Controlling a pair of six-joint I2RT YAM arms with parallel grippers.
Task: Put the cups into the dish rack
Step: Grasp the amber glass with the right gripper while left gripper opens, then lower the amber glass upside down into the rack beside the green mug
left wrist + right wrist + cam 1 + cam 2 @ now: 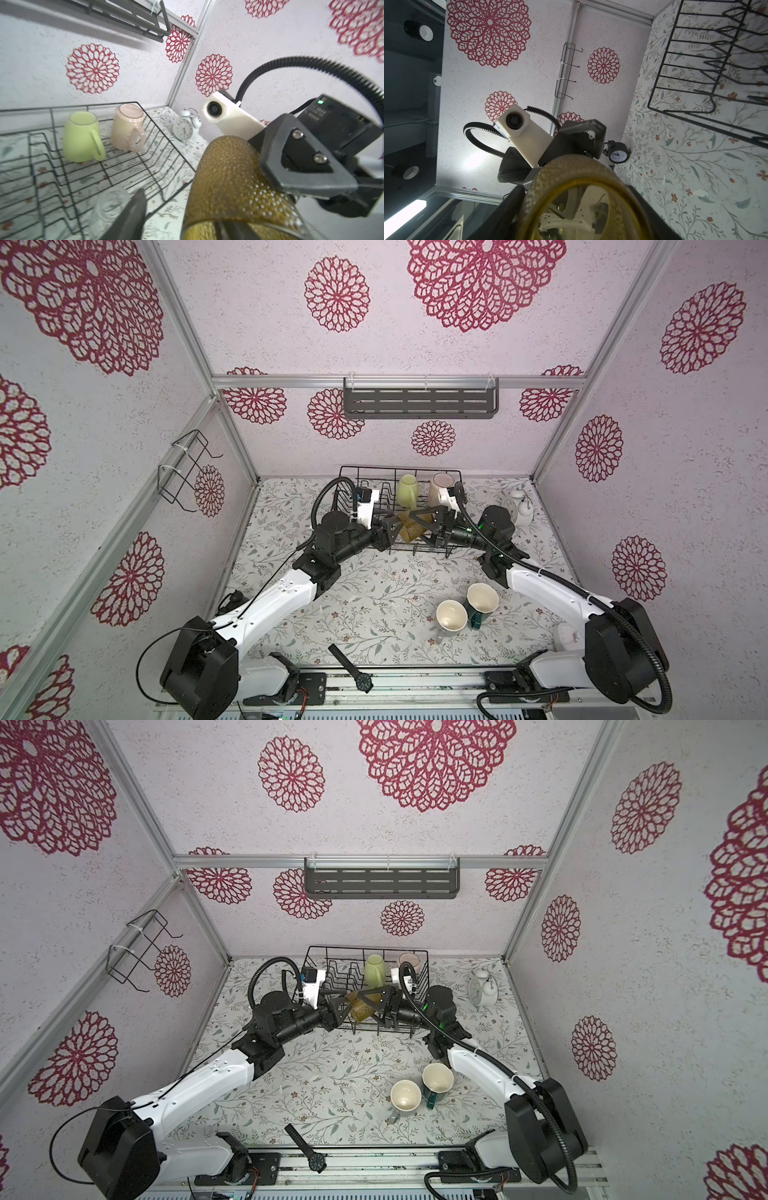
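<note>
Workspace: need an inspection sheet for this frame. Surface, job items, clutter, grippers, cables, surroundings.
Surface: floral table cover, no spills seen.
Job's things: dish rack at the back holds yellow-green mug, pink mug, small clear glass; amber tumbler between both grippers over its front; grey mug and teal mug side by side on the cover.
Clutter: wristwatch at front edge; white alarm clock right of rack; black alarm clock at left, partly hidden by the left arm in top left external view.
Grippers: left gripper open beside the tumbler; right gripper appears closed on it.
Cables: left hose, right hose loop at the wrists, no snag seen.
Surroundings: slotted shelf on back wall, wire holder on left wall.
</note>
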